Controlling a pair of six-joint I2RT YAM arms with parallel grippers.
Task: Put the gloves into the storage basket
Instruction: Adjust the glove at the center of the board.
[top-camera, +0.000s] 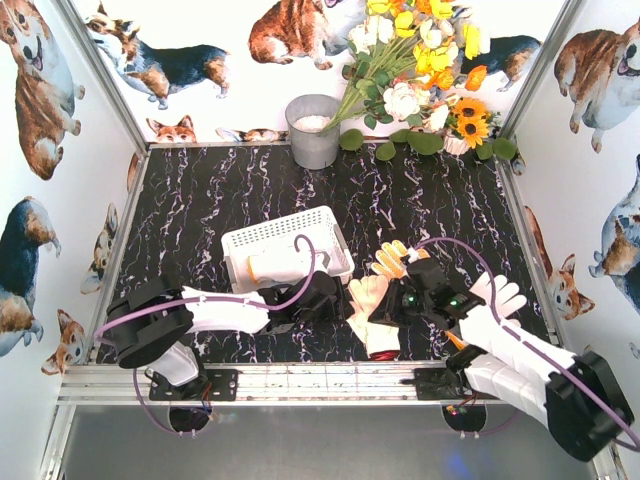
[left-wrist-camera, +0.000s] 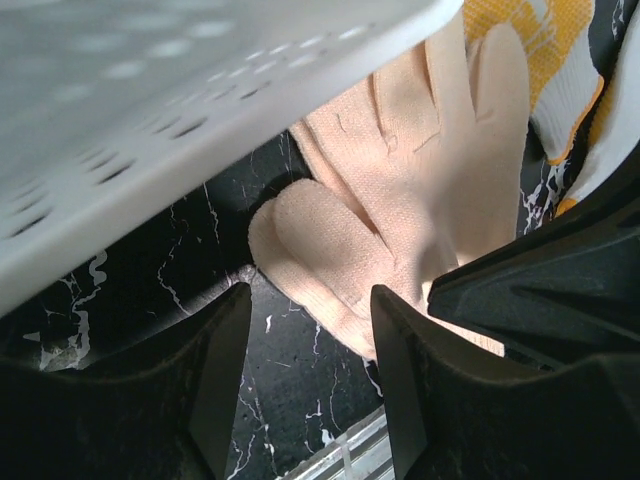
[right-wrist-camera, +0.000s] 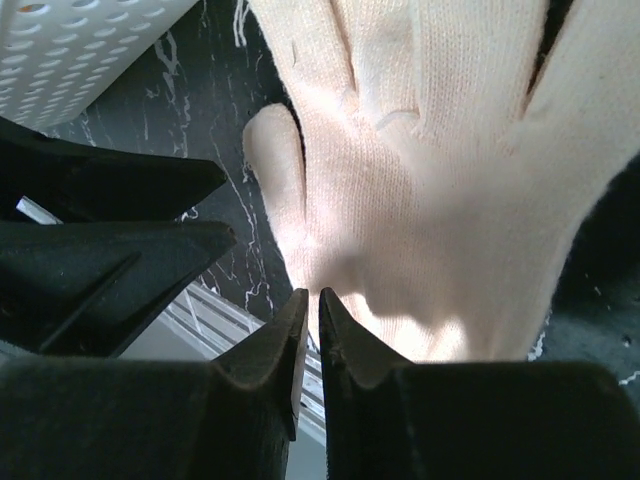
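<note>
Corgi-printed walls close in a black marbled worktop (top-camera: 200, 200), with a spray of flowers (top-camera: 420, 60) and a grey bucket (top-camera: 296, 140) at the back. The step in hand is the pick-up of a glove. The cream glove (right-wrist-camera: 440, 150) lies flat on the worktop, just right of the storage basket (top-camera: 285, 225) and outside it.

The right gripper (right-wrist-camera: 310, 300) is down over that glove's middle. Its jaws are drawn almost together, with only a slit between the tips, and they look to be nipping the fabric there, though the pinch itself is too small to be sure of. The left gripper (left-wrist-camera: 310, 310) sits low by the basket's near right corner, facing the same glove from the other side. Its jaws stand partly apart with nothing between them.

Next, I judge, the right arm must confirm its bite and lift the limp glove clear of the worktop. It then has to carry the glove left over the basket's rim without fouling the left arm, which is close by. A hold on one spot may let the glove dangle and catch the lattice wall.

A pale cream item (top-camera: 275, 268), likely a glove, lies inside the basket already. The bucket shows something whitish at its mouth; what it is I cannot tell. A yellow glove (top-camera: 393, 258) and a white glove (top-camera: 497, 293) remain out on the worktop, near the right arm.
</note>
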